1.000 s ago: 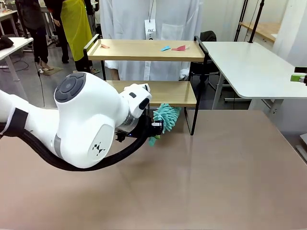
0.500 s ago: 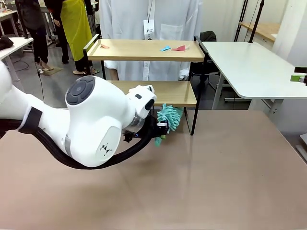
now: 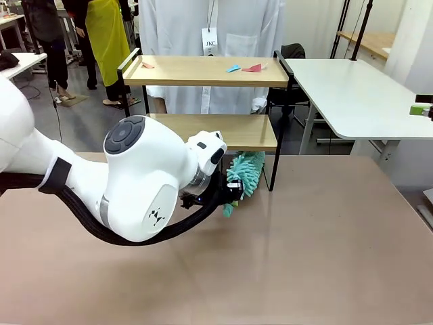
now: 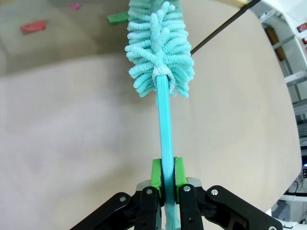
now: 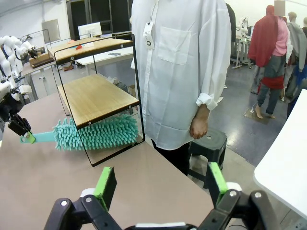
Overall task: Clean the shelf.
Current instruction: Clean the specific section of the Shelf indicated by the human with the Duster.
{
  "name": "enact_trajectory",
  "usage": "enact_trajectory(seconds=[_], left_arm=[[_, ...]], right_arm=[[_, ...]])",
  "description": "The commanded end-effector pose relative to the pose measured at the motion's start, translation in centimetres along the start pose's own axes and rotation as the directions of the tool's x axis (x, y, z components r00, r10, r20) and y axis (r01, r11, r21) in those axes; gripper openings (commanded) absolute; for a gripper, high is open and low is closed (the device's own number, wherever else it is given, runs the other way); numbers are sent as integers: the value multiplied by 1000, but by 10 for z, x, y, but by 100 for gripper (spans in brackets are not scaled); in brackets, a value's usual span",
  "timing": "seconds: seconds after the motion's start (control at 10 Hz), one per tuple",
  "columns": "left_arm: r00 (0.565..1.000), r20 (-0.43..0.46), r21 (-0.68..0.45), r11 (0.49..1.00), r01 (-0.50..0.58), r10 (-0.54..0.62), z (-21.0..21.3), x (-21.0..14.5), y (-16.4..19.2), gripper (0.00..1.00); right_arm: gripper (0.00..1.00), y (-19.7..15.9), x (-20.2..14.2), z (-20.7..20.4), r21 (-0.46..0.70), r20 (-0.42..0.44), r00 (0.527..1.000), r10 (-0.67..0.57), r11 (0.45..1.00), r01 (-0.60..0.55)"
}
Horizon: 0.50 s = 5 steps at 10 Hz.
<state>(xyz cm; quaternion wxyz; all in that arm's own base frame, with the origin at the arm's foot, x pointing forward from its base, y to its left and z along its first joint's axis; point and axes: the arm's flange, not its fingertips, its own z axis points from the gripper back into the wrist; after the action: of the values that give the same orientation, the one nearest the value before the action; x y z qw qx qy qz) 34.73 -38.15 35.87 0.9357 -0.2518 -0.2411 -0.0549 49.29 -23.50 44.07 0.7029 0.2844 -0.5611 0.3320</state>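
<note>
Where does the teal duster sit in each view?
Front view: duster centre, under the shelf's lower board.
Left wrist view: duster upper centre, handle between the left fingers.
Right wrist view: duster left, under the lower board.
Shared landmark: the shelf's black frame.

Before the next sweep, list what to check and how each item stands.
1. Grip: left gripper shut on the handle of the teal fluffy duster: ok.
2. Reach: duster head lies under the lower board of the two-tier wooden shelf with black frame: ok.
3. Top board clean: not ok, coloured paper scraps lie on it.
4. Spare arm: right gripper open, empty, apart from the shelf: ok.
5. Bystander: person's hand hangs behind the shelf, apart from its frame: ok.
</note>
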Motion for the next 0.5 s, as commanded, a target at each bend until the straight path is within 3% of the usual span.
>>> enact_trajectory(seconds=[0.0,0.3,0.4], left_arm=[[1000,-4,32,999,-3,3,-69,-10,-48,13],[1000,-15,36,999,-19,20,-81,-12,-47,13],[998,-55,-4,1000,-7,7,-75,-11,-49,13]], right_arm=[[100,1,4,-1,-1,0,1000,5,1000,-5],[100,1,4,-1,-1,0,1000,5,1000,-5],[100,1,4,-1,-1,0,1000,5,1000,-5]])
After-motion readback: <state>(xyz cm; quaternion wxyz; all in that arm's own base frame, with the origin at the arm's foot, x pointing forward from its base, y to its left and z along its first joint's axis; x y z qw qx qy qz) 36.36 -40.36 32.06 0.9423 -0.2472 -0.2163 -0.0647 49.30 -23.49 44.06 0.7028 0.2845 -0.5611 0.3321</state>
